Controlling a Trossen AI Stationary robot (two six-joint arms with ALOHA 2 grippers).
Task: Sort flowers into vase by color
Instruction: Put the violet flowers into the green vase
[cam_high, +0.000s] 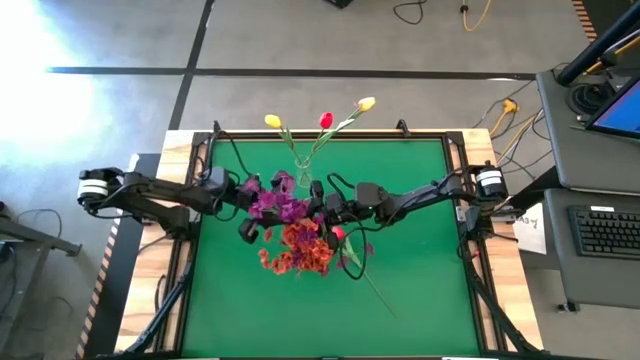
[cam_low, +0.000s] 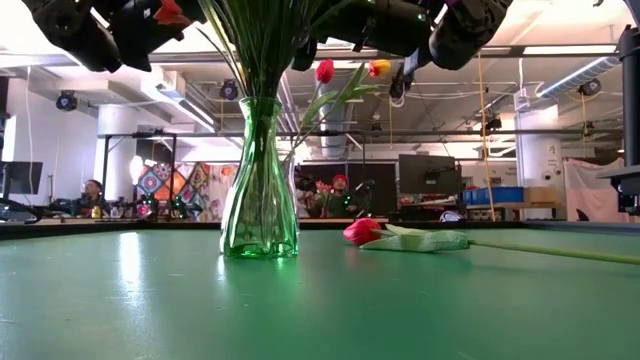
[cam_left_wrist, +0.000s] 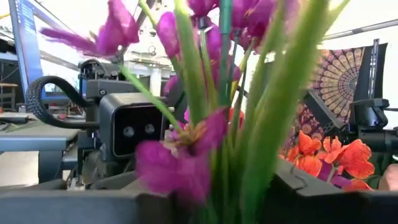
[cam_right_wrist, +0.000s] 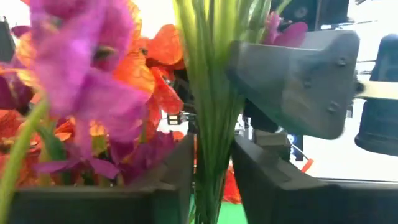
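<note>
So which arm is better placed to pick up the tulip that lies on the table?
Right, probably. The pink-red tulip lies on the right arm's side of the vase, almost under the right gripper. The left gripper is beyond the purple sprays, farther away.

No readable text, label or brand except a few characters on the white paper by the table's right edge; monitors too far.

The clear glass vase (cam_low: 259, 180) looks green-tinted on the flat green table mat (cam_high: 420, 250). Purple clustered sprays (cam_high: 275, 198) sit at 11 o'clock from the orange-red clustered sprays (cam_high: 300, 250). A pink-red tulip (cam_low: 362, 231) lies on the mat. Two yellow tulips (cam_high: 272, 121) flank a red tulip (cam_high: 326, 120).
</note>
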